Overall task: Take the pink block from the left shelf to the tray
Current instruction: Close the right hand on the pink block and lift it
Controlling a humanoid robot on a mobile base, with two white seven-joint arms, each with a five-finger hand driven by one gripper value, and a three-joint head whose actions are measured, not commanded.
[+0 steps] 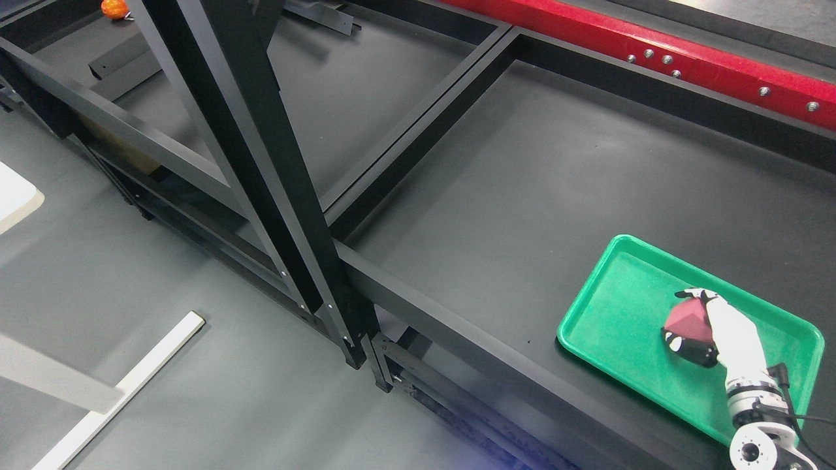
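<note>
Occlusions first: the right arm enters at about 5 o'clock and its lower joint is cut off by the bottom edge, so you see only the wrist and the right hand (715,329). White fingers (697,295) curl over the top of the pink block (687,322), and a dark thumb (686,349) closes in beneath it, hiding much of the block's near side. You cannot tell from this angle whether the block rests on the tray floor or hangs just above it.

Container: green tray (607,307), at 4 o'clock on the black shelf (522,189). Contents: the pink block only, held in that closed grip over the tray's right half.

Further items, partly cropped: red beam (653,49) with bolts at 1 o'clock; black upright post (261,150) crossing from 11 o'clock towards centre; small orange object (114,8) at 11 o'clock, clipped by the top edge and too small for you to identify.
</note>
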